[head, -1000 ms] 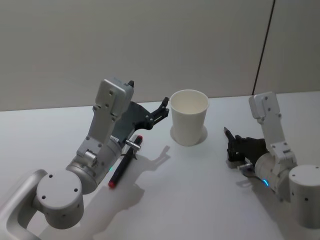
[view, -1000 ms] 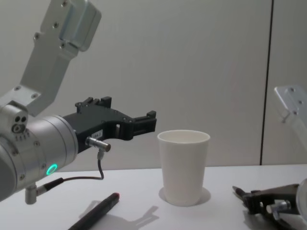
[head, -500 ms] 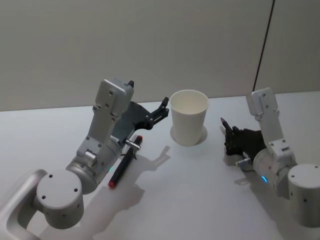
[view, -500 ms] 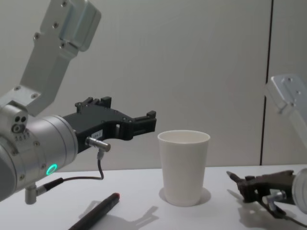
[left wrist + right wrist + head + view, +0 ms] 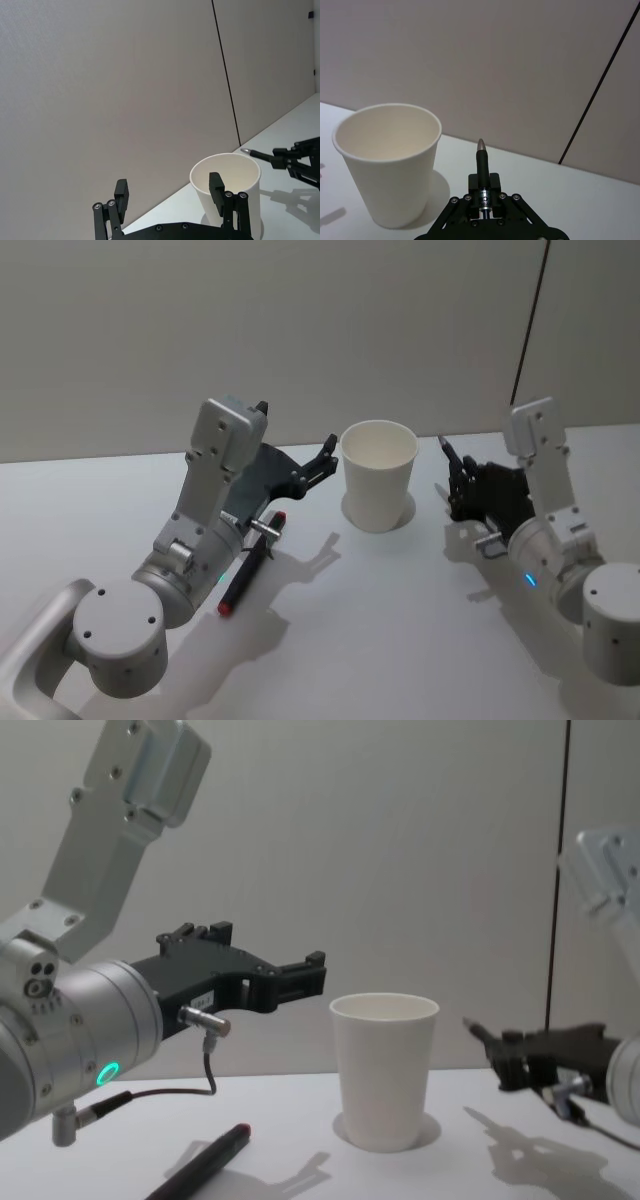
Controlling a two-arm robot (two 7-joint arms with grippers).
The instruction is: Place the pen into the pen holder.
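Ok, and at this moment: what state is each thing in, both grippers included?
pen holder: upright on the table, empty as far as its inside shows.
black pen: held off the table, tip beside the pen holder, not in it.
red-tipped pen: lying flat on the table.
left gripper: open, empty, raised beside the pen holder.
right gripper: shut on the black pen.

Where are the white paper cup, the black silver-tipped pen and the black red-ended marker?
white paper cup [image 5: 378, 485]: head view, outer wall.
black silver-tipped pen [image 5: 481, 167]: right wrist view, barrel.
black red-ended marker [image 5: 239, 583]: head view, mid-barrel.
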